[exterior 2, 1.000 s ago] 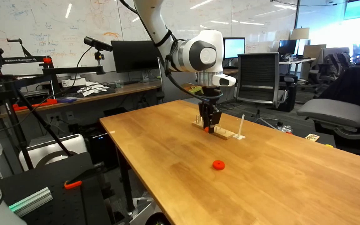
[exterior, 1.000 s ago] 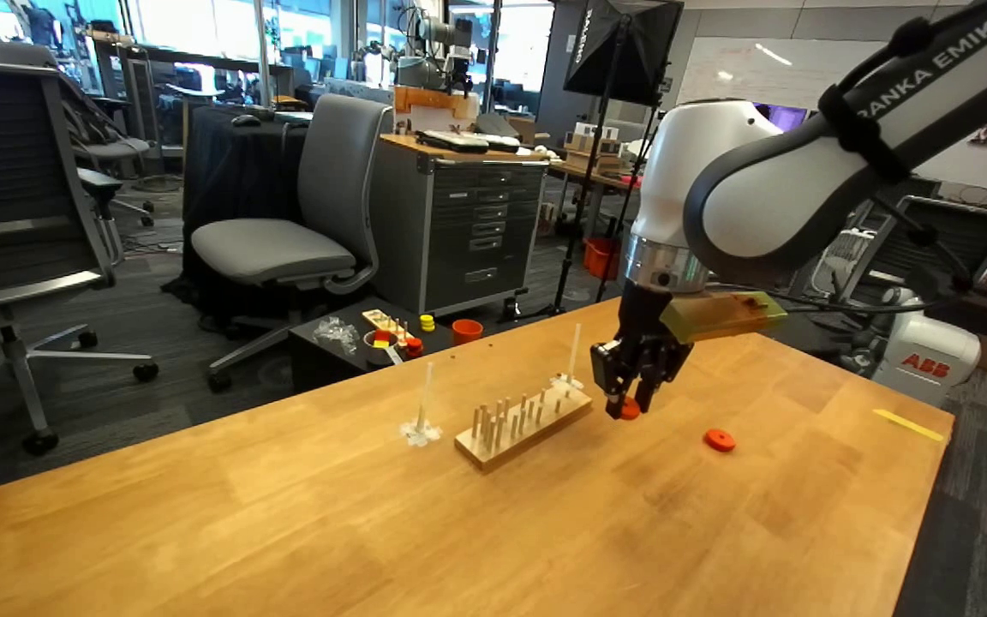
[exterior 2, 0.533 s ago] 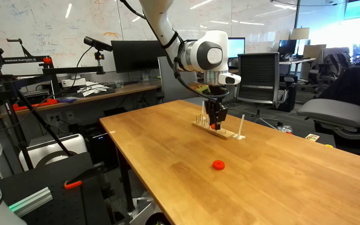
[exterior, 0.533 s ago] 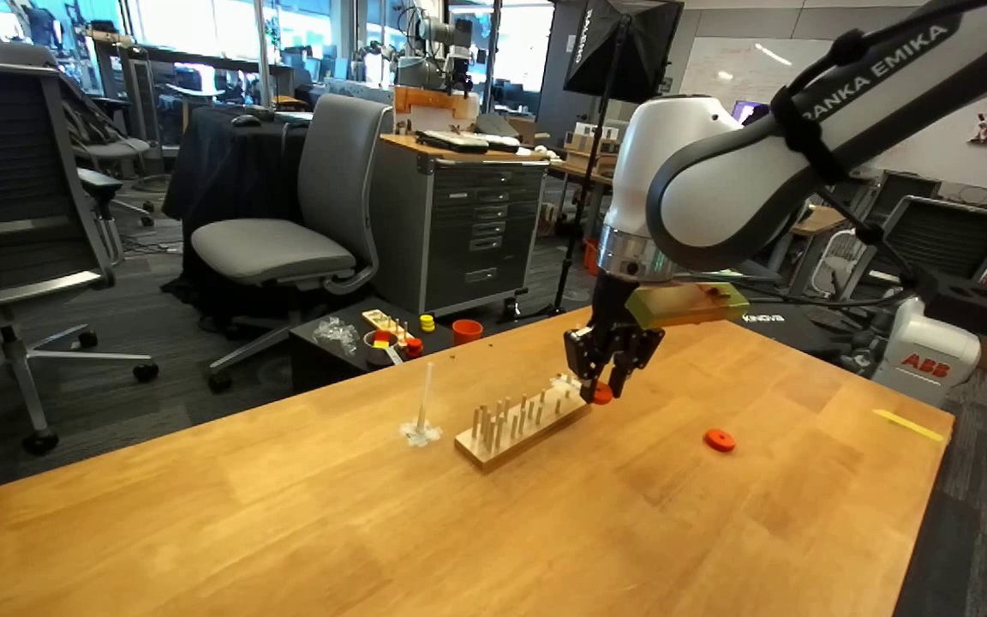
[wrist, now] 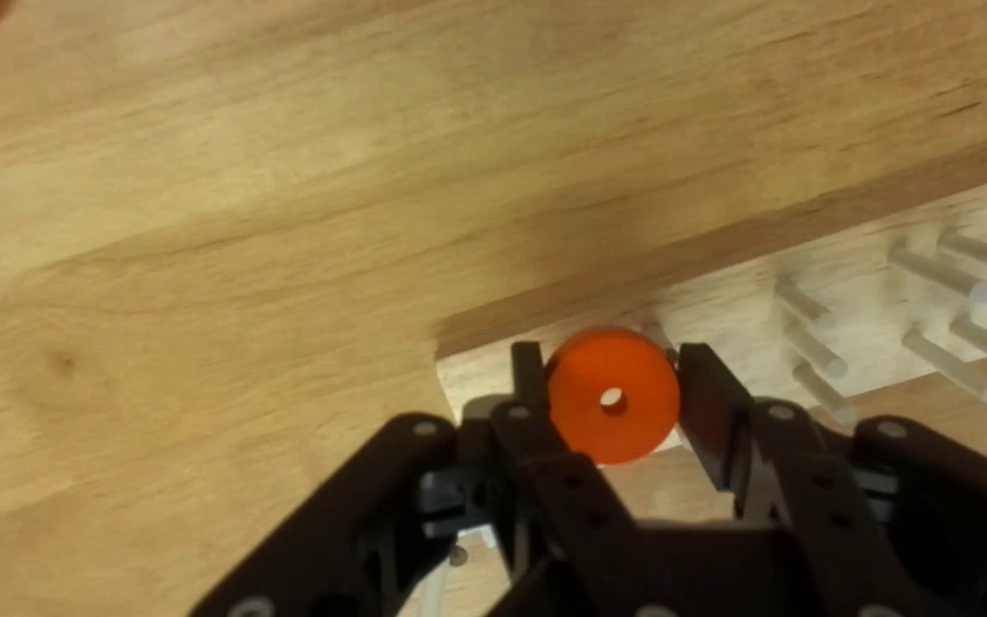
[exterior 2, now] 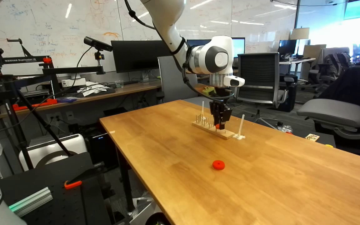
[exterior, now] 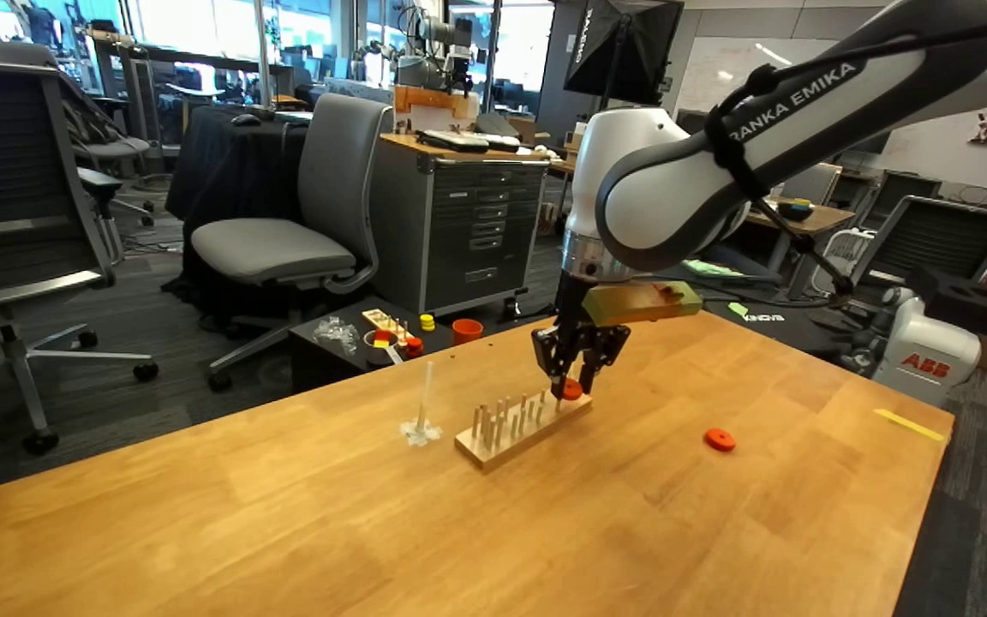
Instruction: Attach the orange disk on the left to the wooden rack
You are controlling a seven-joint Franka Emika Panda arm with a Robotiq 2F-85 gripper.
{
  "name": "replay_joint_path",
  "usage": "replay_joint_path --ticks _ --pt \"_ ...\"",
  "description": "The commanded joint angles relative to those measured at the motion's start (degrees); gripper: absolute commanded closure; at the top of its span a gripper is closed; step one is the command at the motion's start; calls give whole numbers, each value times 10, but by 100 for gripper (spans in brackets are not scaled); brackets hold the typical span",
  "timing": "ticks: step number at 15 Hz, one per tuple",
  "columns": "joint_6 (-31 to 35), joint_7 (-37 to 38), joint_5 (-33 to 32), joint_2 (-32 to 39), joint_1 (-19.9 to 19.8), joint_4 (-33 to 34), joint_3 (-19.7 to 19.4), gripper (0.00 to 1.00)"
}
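Flat round orange disk [wrist: 615, 370] with a central hole: held between the fingers [wrist: 529, 368] of the black two-finger gripper [exterior: 573, 392], which grasp opposite sides of its rim. Judged light, rigid, probably plastic, hard to damage; the smooth curved edge could slip or pivot, so best hold is across the full diameter, as here, hole unobstructed. Small pale wooden rack [wrist: 733, 308] with thin upright pegs [wrist: 815, 350]: one end below the fingers; contact with the disk cannot be told. Apparent peg [wrist: 658, 334]: beside the disk, partly hidden, near the fingertip on the wrist view's right. Two thin white upright rods [exterior 2: 241, 125]: one to either side of the fingers in an exterior view. Second, near-identical orange disk [exterior: 720, 440]: on the brown wooden tabletop [exterior: 288, 531], well apart from the fingers.
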Motion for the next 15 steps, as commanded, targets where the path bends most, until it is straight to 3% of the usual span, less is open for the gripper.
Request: replay_joint_path --ticks 1,15 --pt "-40 9 7 24 9 63 -2 82" --pt "-74 1 45 31 -3 68 14 82"
